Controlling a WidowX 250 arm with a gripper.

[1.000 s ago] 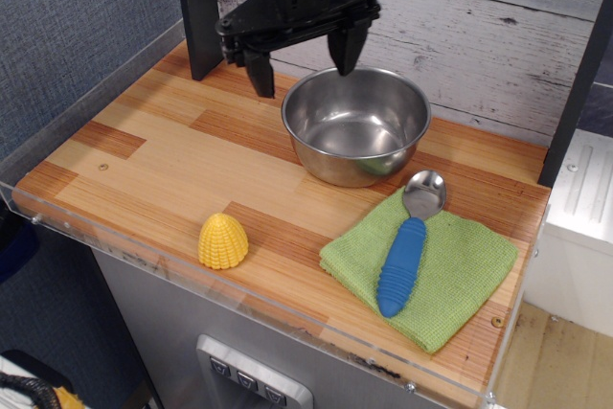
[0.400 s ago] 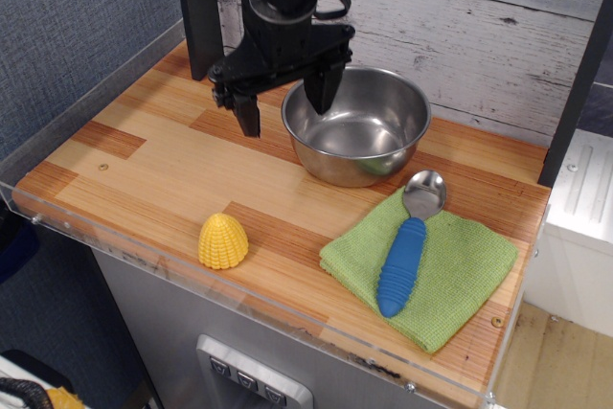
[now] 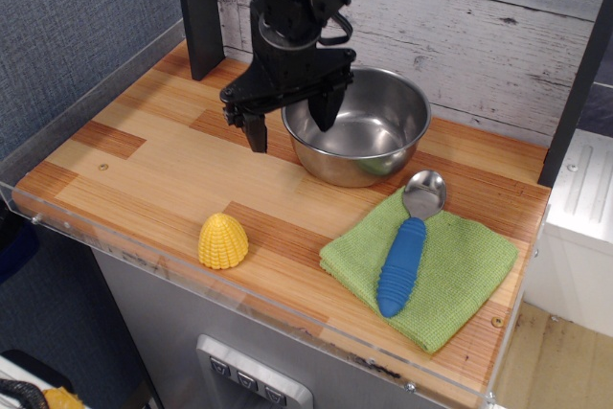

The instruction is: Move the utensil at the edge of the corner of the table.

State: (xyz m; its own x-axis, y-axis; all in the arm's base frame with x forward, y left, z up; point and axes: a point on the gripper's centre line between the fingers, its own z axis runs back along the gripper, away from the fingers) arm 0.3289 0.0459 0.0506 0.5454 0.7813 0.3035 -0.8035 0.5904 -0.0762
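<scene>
Bowl: the stainless-steel bowl (image 3: 357, 124) stands upright and empty at the back of the wooden table (image 3: 182, 160), close to the plank wall and right of centre.
Gripper: the black gripper (image 3: 289, 122) hangs over the bowl's left rim, jaws spread wide; one finger dips inside the bowl, the other sits outside over bare wood, so the rim lies between them.
Grip: nothing is pinched yet; whether either finger touches the steel cannot be told.
Neighbours: a spoon with a blue ribbed handle (image 3: 407, 248) lies on a green cloth (image 3: 450, 270) just in front of the bowl; a yellow toy corn (image 3: 222, 240) sits well apart, near the front edge.
Risk, slip: the wall is thin, smooth and curved, so a shallow or off-centre pinch could let the bowl tip or slide out.
Risk, collision: dragging it forward could knock the spoon or ruck the cloth.
Risk, edge: the clear acrylic rim (image 3: 144, 254) could catch the bowl if it is pushed too far.
</scene>
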